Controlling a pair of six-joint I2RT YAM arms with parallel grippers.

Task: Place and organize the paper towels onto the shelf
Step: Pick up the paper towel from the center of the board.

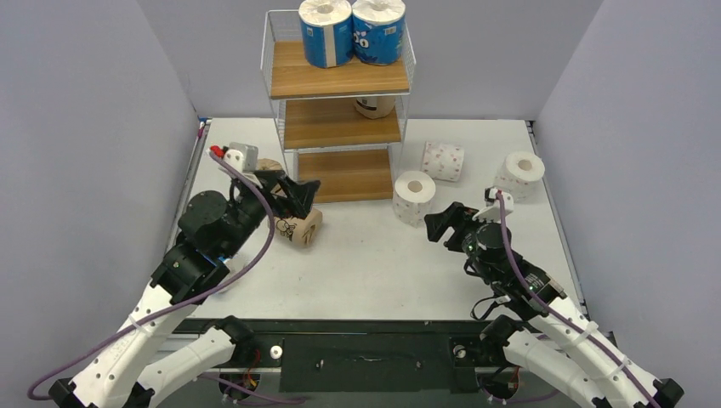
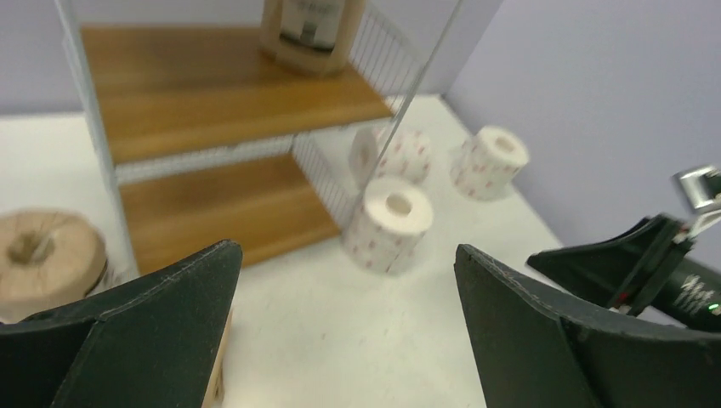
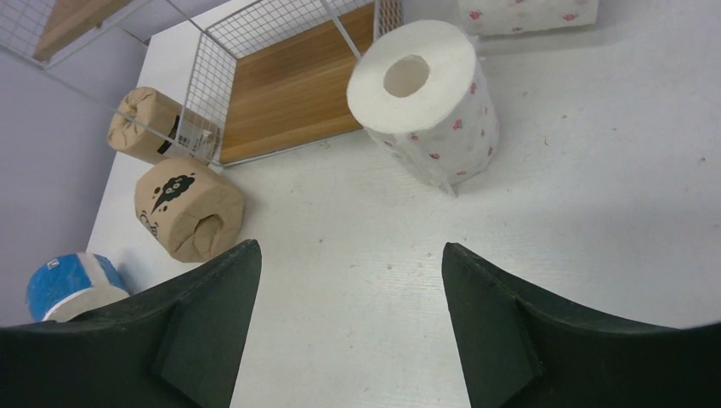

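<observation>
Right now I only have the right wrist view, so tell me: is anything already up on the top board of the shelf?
Observer: Yes, two blue rolls stand side by side on the top board.
Operator: And the middle board?
Observer: One tan roll stands toward the right end of the middle board.
Operator: Is the left gripper holding anything?
Observer: No, the left gripper is open, with nothing between its fingers.
</observation>
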